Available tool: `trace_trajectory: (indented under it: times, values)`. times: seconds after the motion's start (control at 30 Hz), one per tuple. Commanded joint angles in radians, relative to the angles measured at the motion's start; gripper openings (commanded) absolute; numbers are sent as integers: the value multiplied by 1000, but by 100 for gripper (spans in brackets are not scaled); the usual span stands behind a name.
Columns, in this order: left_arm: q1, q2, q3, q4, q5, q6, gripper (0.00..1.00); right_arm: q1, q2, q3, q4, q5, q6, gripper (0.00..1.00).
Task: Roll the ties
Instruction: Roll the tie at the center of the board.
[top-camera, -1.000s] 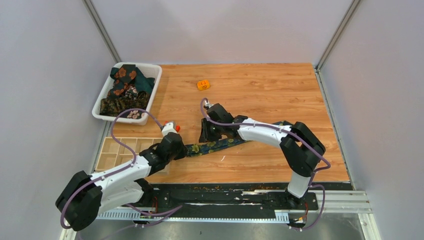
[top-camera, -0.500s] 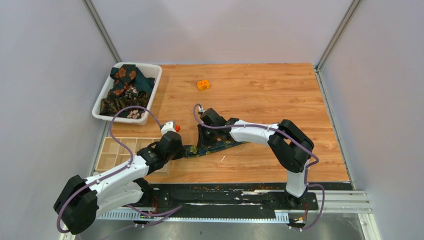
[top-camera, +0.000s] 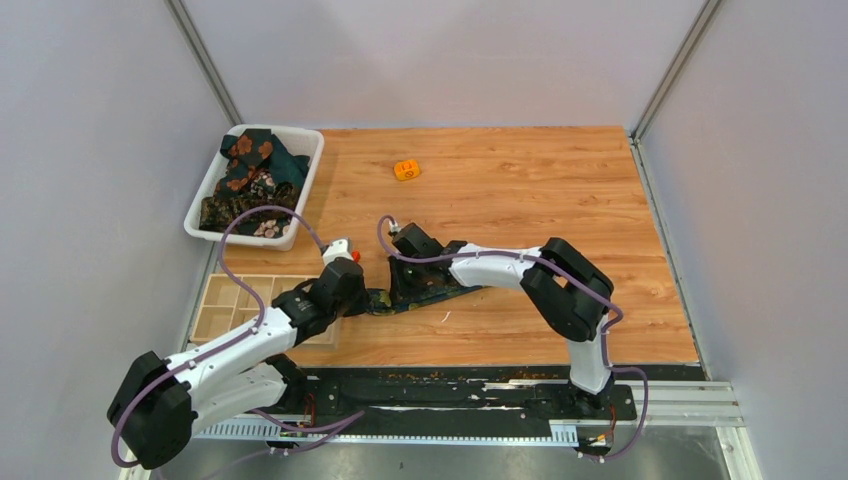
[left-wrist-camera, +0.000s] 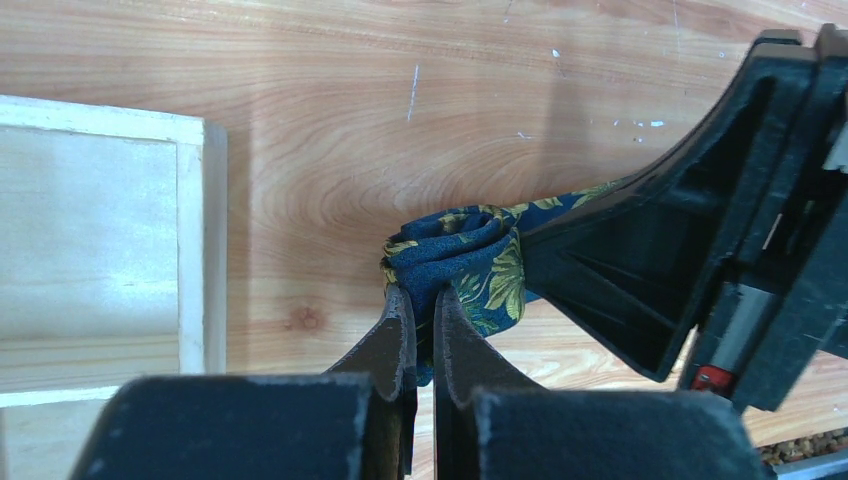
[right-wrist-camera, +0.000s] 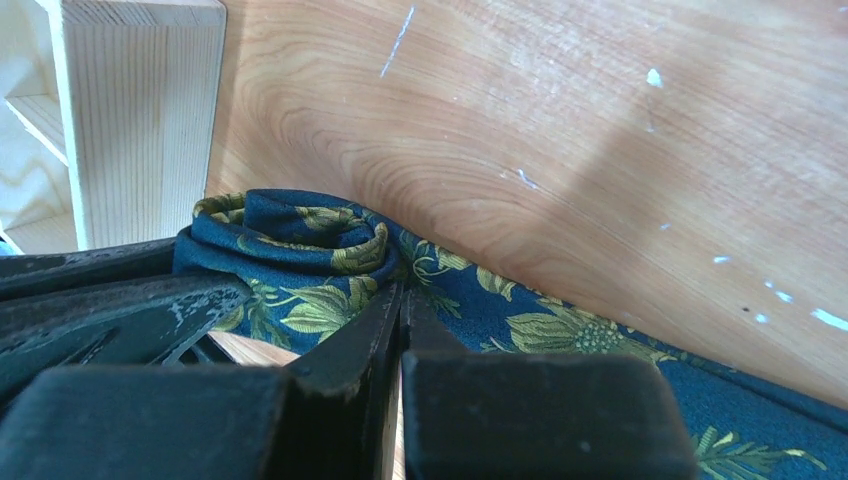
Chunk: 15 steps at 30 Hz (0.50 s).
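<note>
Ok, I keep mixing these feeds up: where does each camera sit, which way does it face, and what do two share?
Top external: above and behind the bases, facing down on the table; both arms show whole.
Left wrist: on the left arm, facing down past the left gripper, shut on the rolled end of the navy tie.
Right wrist: on the right arm, facing low across the table past the right gripper to that roll.
Shared: both wrist views show the roll, the wooden tray and the other gripper.

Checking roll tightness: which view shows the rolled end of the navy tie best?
Right wrist: the rolled end sits close, its spiral facing the camera. Left wrist shows it too, partly behind the left gripper. Top view shows only a small dark sliver.
</note>
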Motion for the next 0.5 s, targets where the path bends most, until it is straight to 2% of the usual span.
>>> trace_trajectory:
  times: [0.0,0.13,0.47]
  values:
    - [1,-8,60,-3,3,30,0,27,27,58,52,-20,24,2]
    - [1,5,85,-30,-7,43,0,32,30,73,15,12,6,2]
    - [-1,7,76,-58,-36,57,0,18,-101,67,-70,86,-40,4]
